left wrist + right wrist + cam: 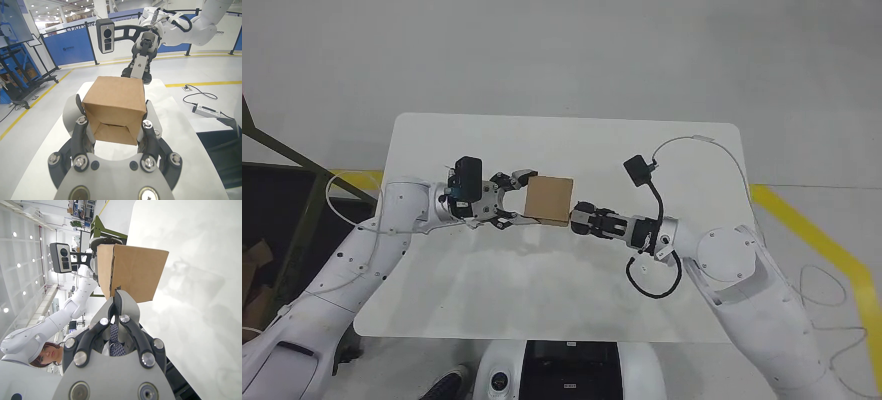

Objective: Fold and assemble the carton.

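From above, the carton (548,200) is seen over the middle of the white table (442,290), caught between the two arms. It is flanked by the left gripper (514,200) at one end and met by the right gripper (580,216) at the other. The box looks to be steadied from one end so that the other can be worked.

Over to the left wrist view. The carton (113,94) is clamped between widely spread fingers (70,111), one on each side wall, with its open end turned toward the camera. Inner flaps can be made out folded across the far end. A hold across the walls is judged to keep the box square while that end is closed. Beyond it, the right gripper (137,75) is set at the far end, fingers together.

Right wrist view now. The right gripper (115,294) is closed to a thin line, its tips laid against the carton (136,272) at the corner seam. Whether a flap edge is nipped between them cannot be told. Closed fingers make a narrow pusher, which would suit pressing a flap home. The box seems to be held clear of the table, with its shadow thrown well apart.
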Available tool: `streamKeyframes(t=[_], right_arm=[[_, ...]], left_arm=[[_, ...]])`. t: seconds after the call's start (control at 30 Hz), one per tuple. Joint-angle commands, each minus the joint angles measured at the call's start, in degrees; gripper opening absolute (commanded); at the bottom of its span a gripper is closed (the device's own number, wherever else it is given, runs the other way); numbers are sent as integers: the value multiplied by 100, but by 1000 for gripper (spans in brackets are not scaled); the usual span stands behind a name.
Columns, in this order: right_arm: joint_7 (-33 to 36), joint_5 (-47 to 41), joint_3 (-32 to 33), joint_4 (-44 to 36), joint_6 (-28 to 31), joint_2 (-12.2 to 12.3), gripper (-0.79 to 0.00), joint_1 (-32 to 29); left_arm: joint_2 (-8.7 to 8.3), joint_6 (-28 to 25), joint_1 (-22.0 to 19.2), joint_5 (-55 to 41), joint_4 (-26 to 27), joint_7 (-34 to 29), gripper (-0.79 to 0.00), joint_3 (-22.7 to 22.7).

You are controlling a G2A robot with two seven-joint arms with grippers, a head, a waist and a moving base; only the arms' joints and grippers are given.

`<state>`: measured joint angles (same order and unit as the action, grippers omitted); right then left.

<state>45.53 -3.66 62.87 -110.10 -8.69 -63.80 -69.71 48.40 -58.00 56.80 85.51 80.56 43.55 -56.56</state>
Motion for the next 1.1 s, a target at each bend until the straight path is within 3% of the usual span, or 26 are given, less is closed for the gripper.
streamKeyframes(t=[0.0,0.33,0.4,0.47,0.57,1.07], right_arm=[[-16,-5,76,-15,-5,12,-785,-37],[-255,-23,558,-167,84,83,-785,-352],[-322,-54,645,-205,177,93,-785,-432],[-399,-33,718,-231,252,103,-785,-508],[-487,-59,802,-238,352,112,-785,-621],[-813,-217,945,-305,569,125,-785,-1078]], left_arm=[[1,0,7,-11,-11,6,-631,-4],[63,4,3,-54,-306,-17,-656,120],[118,0,9,-224,-475,41,-699,278],[174,1,-52,-197,-618,-21,-693,439],[273,249,-133,-35,-849,-10,-582,656],[774,884,-706,885,-2255,649,-631,1676]])
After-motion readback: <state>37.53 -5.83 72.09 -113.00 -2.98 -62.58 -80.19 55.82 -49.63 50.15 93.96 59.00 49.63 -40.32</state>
